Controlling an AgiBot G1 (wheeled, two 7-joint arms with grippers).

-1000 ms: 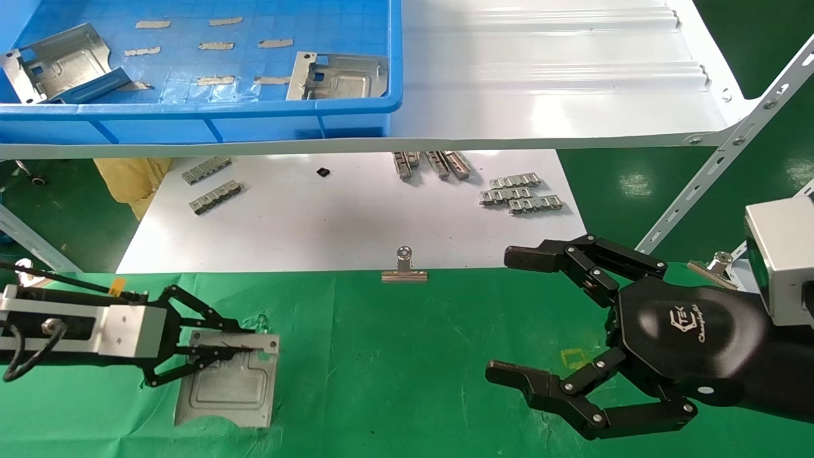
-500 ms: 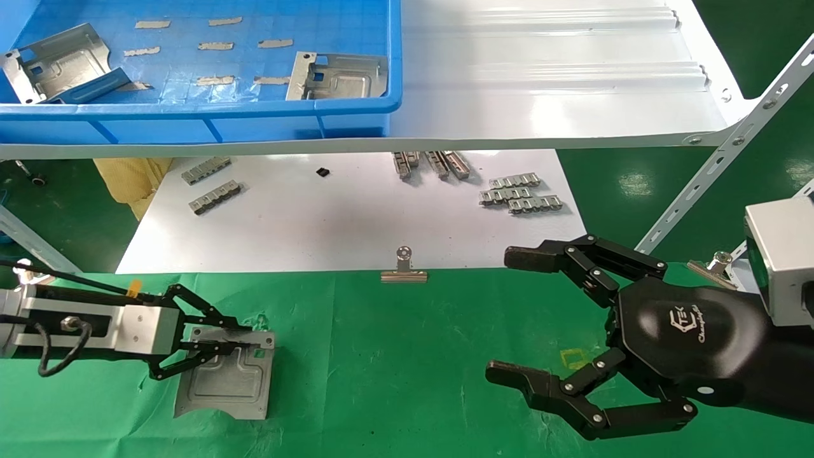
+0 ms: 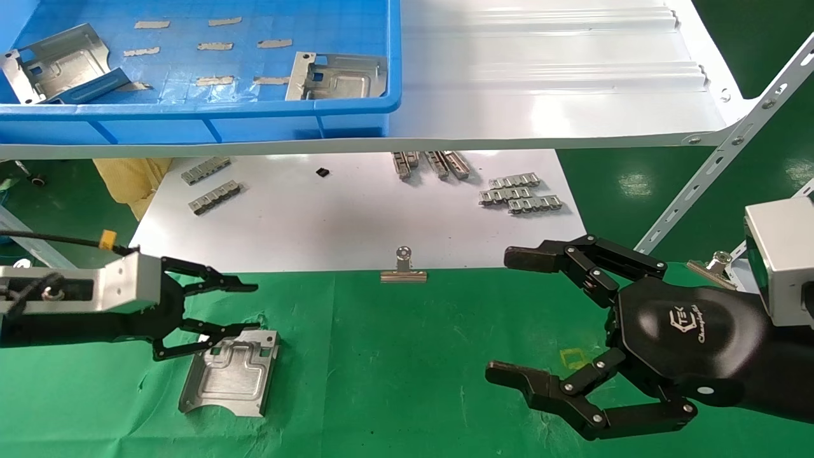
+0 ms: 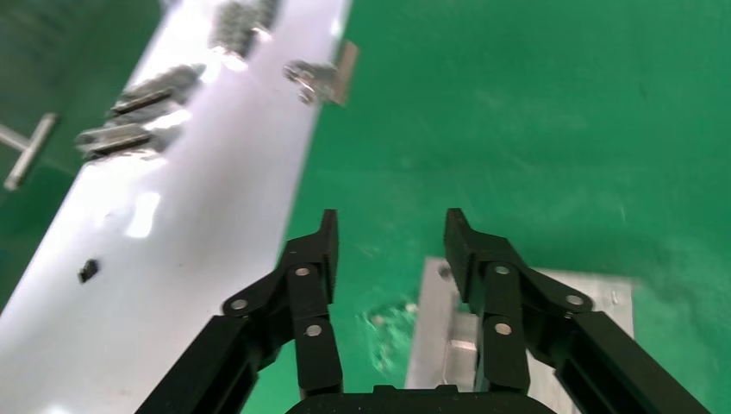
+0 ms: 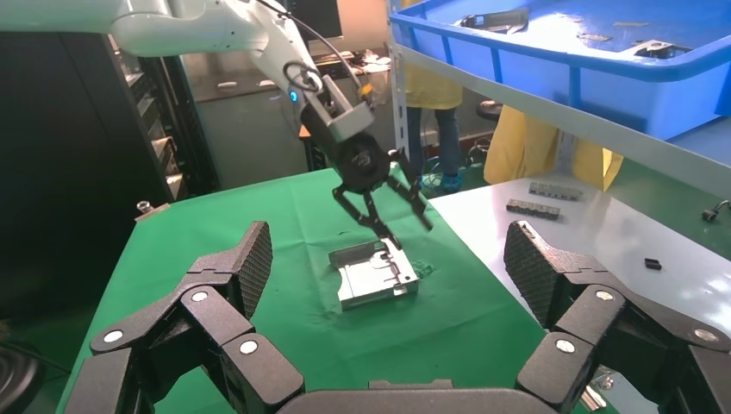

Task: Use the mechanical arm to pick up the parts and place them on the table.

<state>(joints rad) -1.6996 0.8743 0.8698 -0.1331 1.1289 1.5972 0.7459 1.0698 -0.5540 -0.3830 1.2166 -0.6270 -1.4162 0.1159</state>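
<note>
Left end effector [image 3: 216, 315] up off the green counter [image 3: 394, 381], fingers partly open, nothing between them, lower fingertip right at the far edge of the part [image 3: 230, 380]. Part lying flat on the cloth, embossed face up, concave edge toward the robot, clear of the white board [image 3: 356, 216]. From the left wrist camera: open fingers [image 4: 317, 250] over the cloth, plate [image 4: 440, 310] just under the one on that side, apart from it as far as can be told. From the right wrist camera: same story, plate [image 5: 377, 278] resting alone on the green, left end effector [image 5: 385, 211] hanging above it. Looks like the release step of one placement, done or nearly so. Two more parts [image 3: 337, 75] waiting in the blue tray [image 3: 203, 117] up on the shelf, one at its left end [image 3: 54, 62]. Next move probably calls for a clean lift clear of the plate, then a long reach up and over the tray wall, fingers kept open for the thin flange. Right end effector [image 3: 515, 315] parked high on the right over the counter, splayed and empty.
</note>
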